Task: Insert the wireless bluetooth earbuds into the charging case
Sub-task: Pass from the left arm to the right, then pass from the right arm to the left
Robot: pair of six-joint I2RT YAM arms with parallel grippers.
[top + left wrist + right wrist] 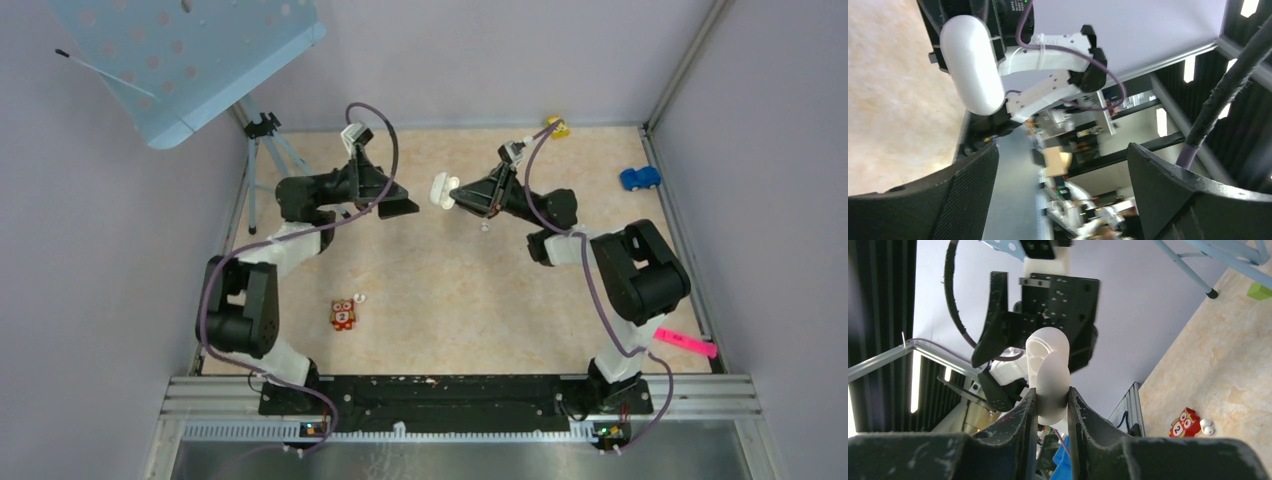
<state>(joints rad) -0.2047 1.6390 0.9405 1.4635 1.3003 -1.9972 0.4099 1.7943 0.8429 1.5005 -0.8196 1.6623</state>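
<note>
Well, from the top camera, the right gripper (pixel 468 196) held the white charging case (pixel 441 190) up over the far middle of the table (pixel 480 300). The left gripper (pixel 398 207) was just beside the case, with its jaws apart and nothing in them. One tiny white earbud (pixel 359 297) lay on the table next to a little red owl toy (pixel 343 314), well apart from the case, and the other lay nearer the right gripper.

From the left wrist camera, the left gripper's black fingers (pixel 948 200) stood wide open and empty. The case (pixel 973 65) hung in front of them, held by the other arm.

From the right wrist camera, the right gripper (pixel 1052 405) was squeezed shut on the case (pixel 1050 370), and the lid looked open. Down on the table, one earbud (pixel 1206 426) sat right by the owl toy (pixel 1184 422).

I think the case was held ready and the left gripper was free to fetch a bud. Next it would need to go down to the earbuds and pinch one gently, without grabbing the owl toy. The buds were very small, so the aim would have to be good.
</note>
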